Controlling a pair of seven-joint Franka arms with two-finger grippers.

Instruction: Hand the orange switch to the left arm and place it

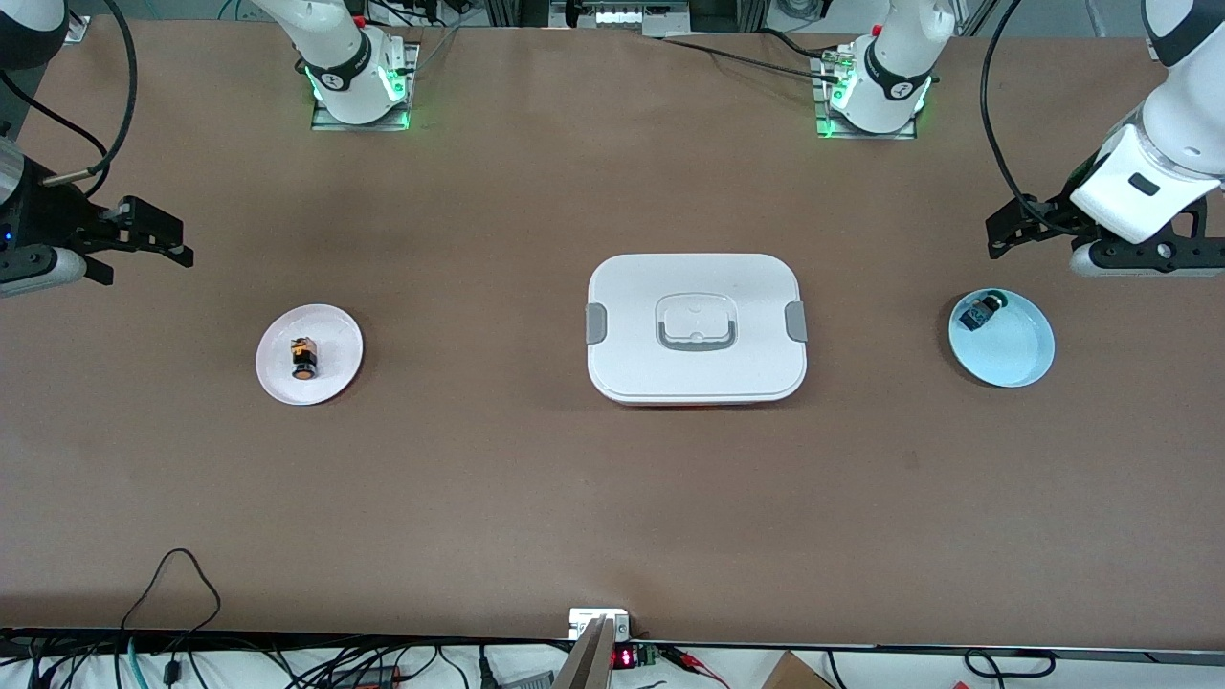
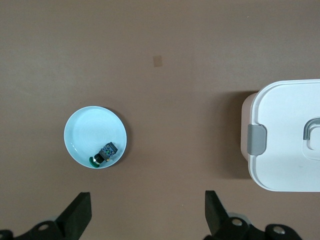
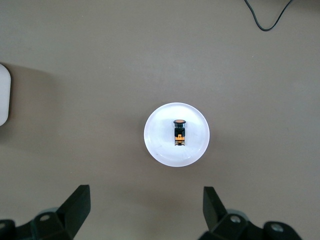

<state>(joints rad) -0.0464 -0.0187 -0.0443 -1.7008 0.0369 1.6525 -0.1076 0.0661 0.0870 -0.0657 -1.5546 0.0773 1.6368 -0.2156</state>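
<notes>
We see the stubby orange switch [image 1: 303, 359] lying on its side on a smooth round white plate [image 1: 335, 335] toward the right arm's end of the matte brown table [image 1: 478, 478]. The glossy rounded-rectangle box [image 1: 697, 383] sits mid-table. Left gripper [image 2: 148, 215] and right gripper [image 3: 146, 212] hover spread wide, empty.

One box [image 1: 697, 328], white with grey clips. Two round plates: one white plate [image 1: 330, 378], one pale blue plate [image 1: 1016, 359]. Two small push-button parts: one orange switch [image 1: 303, 359], one blue-green switch [image 1: 981, 312].
</notes>
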